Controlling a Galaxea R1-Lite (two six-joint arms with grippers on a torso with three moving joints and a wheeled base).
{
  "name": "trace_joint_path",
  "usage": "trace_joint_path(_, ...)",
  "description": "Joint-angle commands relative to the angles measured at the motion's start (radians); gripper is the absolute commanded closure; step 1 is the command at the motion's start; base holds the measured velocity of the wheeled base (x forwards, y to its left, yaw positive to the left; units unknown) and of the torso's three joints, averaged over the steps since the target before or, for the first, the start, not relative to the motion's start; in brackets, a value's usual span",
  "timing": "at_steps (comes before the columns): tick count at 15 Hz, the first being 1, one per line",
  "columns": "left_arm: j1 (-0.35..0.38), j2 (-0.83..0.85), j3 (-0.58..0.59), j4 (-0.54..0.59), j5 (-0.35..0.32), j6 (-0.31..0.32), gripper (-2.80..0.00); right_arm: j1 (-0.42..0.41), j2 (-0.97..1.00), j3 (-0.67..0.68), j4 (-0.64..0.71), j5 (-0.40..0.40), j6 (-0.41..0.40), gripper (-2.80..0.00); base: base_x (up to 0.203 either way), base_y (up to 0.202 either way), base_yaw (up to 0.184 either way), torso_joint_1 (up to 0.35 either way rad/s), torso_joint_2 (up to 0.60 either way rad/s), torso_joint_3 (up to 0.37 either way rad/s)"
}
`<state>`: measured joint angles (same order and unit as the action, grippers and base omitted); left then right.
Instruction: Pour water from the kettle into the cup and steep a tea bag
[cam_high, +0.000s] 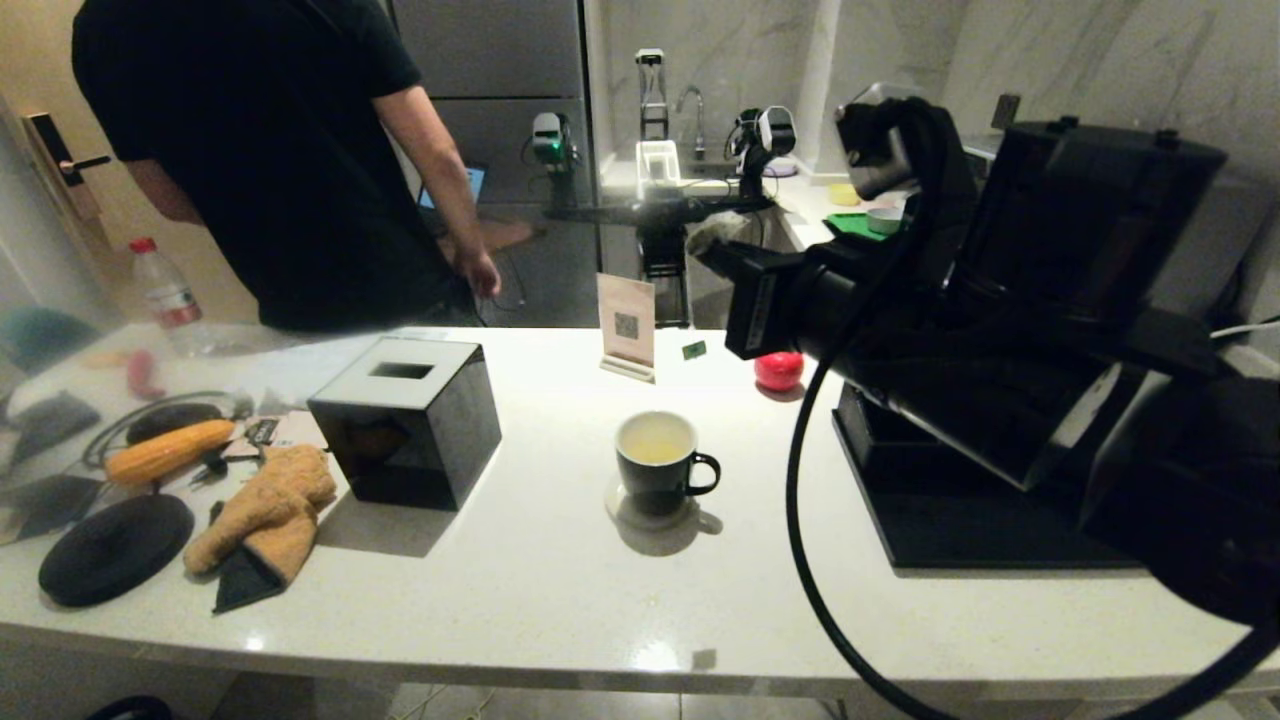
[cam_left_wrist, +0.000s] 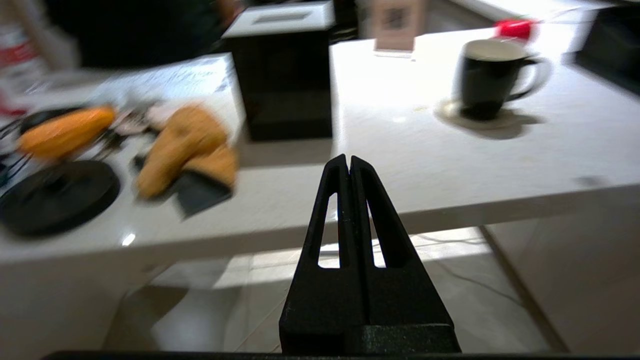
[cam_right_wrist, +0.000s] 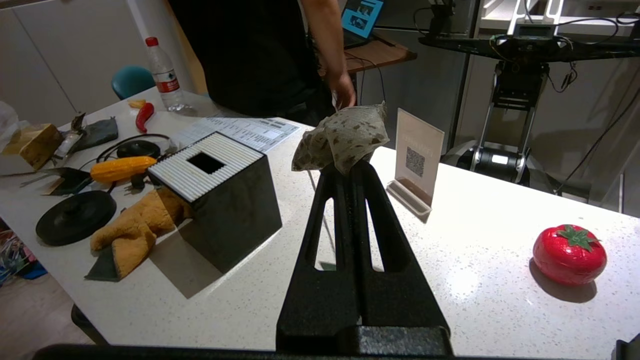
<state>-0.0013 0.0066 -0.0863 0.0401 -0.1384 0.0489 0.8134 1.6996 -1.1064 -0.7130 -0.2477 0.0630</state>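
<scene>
Already the cup (cam_high: 656, 464) holds pale yellowish water (cam_high: 655, 450), so pouring looks done and the steeping step is in hand. Going left to right: the left end effector (cam_left_wrist: 349, 165) is in motion off the near edge of the table (cam_high: 540, 590), fingers pressed together on nothing, with the black tissue box (cam_left_wrist: 282, 70) ahead of it and the cup further ahead toward its right. The right end effector (cam_right_wrist: 352, 167) is raised over the table's far right part, pinched tight on the tea bag (cam_right_wrist: 345, 137), which bunches up past its tips; the QR sign (cam_right_wrist: 417, 160) stands just beyond it and the red tomato timer (cam_right_wrist: 569, 254) sits off to its right. The cup lies well apart from this end effector, below and nearer the robot. The kettle cannot be picked out with confidence. Next, the right arm likely must carry the tea bag above the cup's mouth, lower it into the water, and keep its grip gentle so the soft paper does not tear.
</scene>
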Motion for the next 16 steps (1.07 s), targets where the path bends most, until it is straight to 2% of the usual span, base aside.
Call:
trace_joint_path(1,0.0,0.038,-0.044,0.017,-0.031,0.0,0.0,0.007,0.0,0.002,-0.005,-0.002,0.0,0.0,0.0,0.0,0.0,0.0,0.0,0.0)
trace_joint_path(3,0.0,0.076,-0.073,0.033,-0.062,0.0,0.0,0.007,-0.001,0.003,-0.005,-0.002,0.0,0.0,0.0,0.0,0.0,0.0,0.0,0.0)
trace_joint_path(5,0.0,0.118,-0.098,0.036,-0.124,0.0,0.0,0.007,0.0,-0.001,-0.006,-0.002,-0.002,0.0,0.0,0.0,0.0,0.0,0.0,0.0)
trace_joint_path(11,-0.002,0.272,-0.151,0.035,-0.254,0.002,0.0,0.009,-0.002,-0.01,-0.006,-0.002,0.0,0.0,0.0,0.0,0.0,0.0,0.0,0.0)
trace_joint_path(16,-0.005,0.469,-0.24,0.029,-0.326,0.004,0.0,0.007,-0.018,-0.004,-0.013,-0.001,0.0,0.0,0.0,0.0,0.0,0.0,0.0,0.0)
